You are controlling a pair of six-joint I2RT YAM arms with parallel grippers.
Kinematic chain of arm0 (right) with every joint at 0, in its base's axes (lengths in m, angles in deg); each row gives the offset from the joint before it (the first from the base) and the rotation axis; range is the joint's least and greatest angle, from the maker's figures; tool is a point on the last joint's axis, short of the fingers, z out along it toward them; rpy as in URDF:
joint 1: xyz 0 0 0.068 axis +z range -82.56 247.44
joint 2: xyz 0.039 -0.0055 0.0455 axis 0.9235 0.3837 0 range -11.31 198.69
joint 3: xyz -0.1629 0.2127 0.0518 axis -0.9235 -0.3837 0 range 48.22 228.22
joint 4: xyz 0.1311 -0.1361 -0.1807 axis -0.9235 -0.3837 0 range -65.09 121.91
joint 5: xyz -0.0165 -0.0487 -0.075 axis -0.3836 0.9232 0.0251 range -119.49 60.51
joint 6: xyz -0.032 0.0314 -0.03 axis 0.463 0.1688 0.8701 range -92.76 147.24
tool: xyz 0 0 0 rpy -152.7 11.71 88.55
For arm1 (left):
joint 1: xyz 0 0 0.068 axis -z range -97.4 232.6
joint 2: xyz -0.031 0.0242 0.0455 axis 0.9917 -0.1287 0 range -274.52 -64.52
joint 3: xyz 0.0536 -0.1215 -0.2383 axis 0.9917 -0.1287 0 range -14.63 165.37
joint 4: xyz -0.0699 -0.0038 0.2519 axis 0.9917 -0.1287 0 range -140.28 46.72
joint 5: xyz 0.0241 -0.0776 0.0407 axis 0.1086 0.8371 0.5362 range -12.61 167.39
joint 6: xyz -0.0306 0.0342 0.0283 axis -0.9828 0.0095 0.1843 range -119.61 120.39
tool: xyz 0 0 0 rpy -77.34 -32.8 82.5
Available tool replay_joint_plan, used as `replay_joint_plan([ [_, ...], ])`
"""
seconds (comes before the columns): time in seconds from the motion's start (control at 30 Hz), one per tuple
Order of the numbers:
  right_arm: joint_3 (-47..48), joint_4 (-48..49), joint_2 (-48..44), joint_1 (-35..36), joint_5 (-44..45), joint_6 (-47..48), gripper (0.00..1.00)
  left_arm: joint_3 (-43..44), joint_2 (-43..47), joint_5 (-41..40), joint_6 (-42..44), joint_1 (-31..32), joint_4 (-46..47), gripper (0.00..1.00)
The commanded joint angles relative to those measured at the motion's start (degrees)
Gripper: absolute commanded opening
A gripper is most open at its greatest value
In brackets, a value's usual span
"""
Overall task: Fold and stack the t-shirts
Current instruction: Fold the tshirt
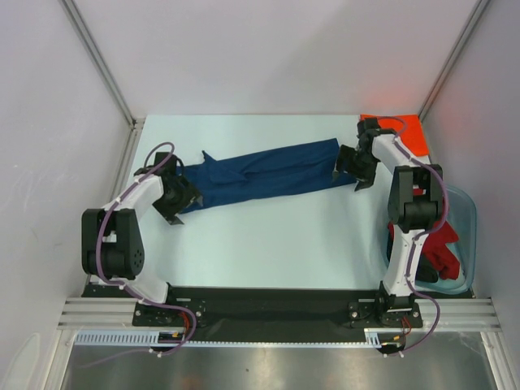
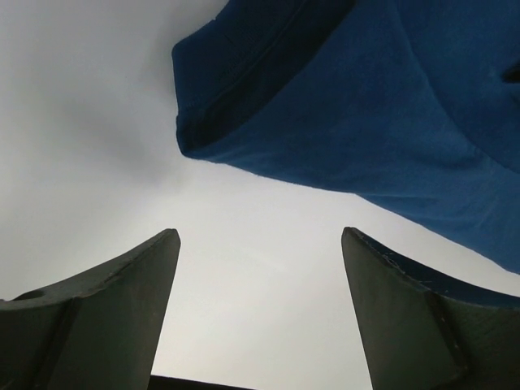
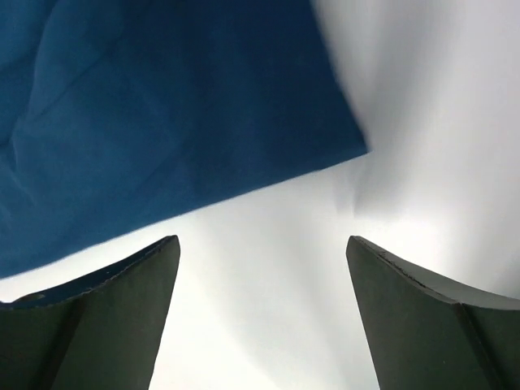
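No readable text or labels, as far as these views show.

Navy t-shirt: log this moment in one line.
navy t-shirt stretched across table | left jaws open, empty, at left end | right jaws open, empty, at right end

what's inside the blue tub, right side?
A red shirt and dark cloth lie in the tub. The right arm covers the tub's left part, so contents there are hidden.
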Motion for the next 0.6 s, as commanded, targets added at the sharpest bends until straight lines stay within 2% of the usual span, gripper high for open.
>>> replay_joint_plan([
  [0.0, 0.18, 3.06, -0.97, -1.98, -2.28, 0.65, 0.90, -0.27, -1.32, 1.75, -2.80, -3.15, 2.77, 0.87],
  [0.23, 1.06, 5.61, 2.02, -3.57, -3.86, -0.84, 0.87, -0.71, -4.67, 1.31, -2.01, -4.75, 5.41, 0.85],
  [0.43, 2.38, 5.61, 3.88, -3.92, -3.51, -1.71, 0.80, 0.26, -7.57, 1.66, -1.84, -4.84, 6.29, 0.80],
  [0.53, 2.65, 5.70, 4.58, -5.41, -3.77, -1.98, 0.72, 0.17, -7.92, 1.40, -2.19, -4.93, 6.47, 0.74],
  [0.57, 3.00, 5.53, 5.10, -5.42, -3.68, -1.89, 0.66, 0.09, -7.92, 1.14, -2.36, -5.01, 6.47, 0.72],
])
